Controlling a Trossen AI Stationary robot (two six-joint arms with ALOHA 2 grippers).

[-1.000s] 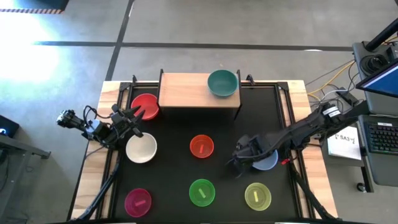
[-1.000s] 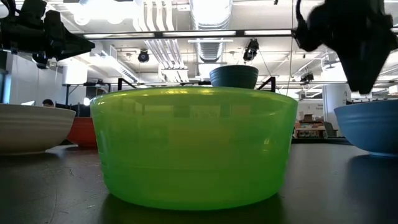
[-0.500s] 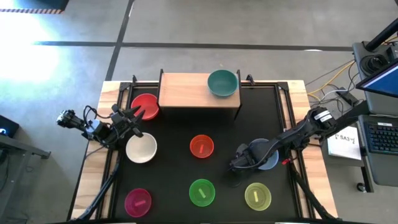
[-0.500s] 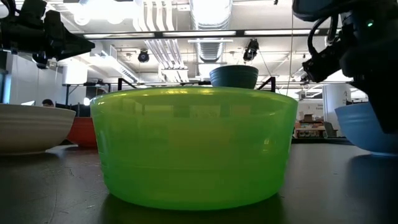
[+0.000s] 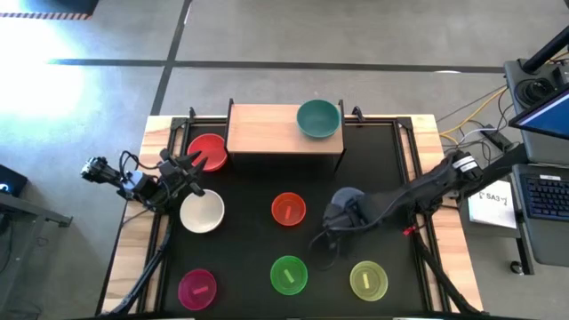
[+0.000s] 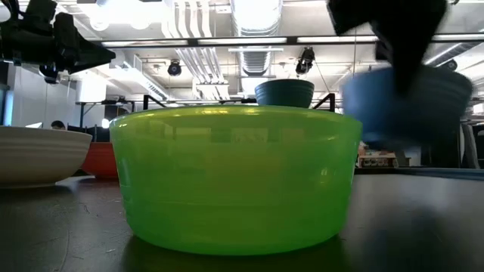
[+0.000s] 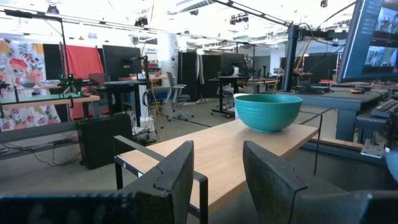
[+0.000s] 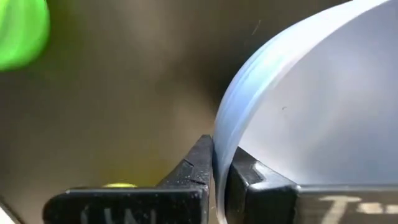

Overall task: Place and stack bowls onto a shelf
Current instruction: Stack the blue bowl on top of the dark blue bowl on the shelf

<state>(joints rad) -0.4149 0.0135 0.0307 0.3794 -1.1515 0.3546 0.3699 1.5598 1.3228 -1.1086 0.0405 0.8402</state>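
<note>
Where the right end effector [image 8: 217, 168] pinches, blue-grey bowl [image 8: 311, 106] rim sits.

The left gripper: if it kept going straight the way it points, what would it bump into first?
Judging by its wrist view, the left gripper points along the shelf toward the teal bowl. It would probably meet the shelf's near edge first, or skim over it to the bowl; the height is unclear.

In the low view the blue-grey bowl [image 6: 408, 102] is smeared by motion blur, and the right tool above it is cut off at the top edge. From above, the right arm hides most of that bowl. The green bowl [image 6: 234, 177] hides the shelf's board.
</note>
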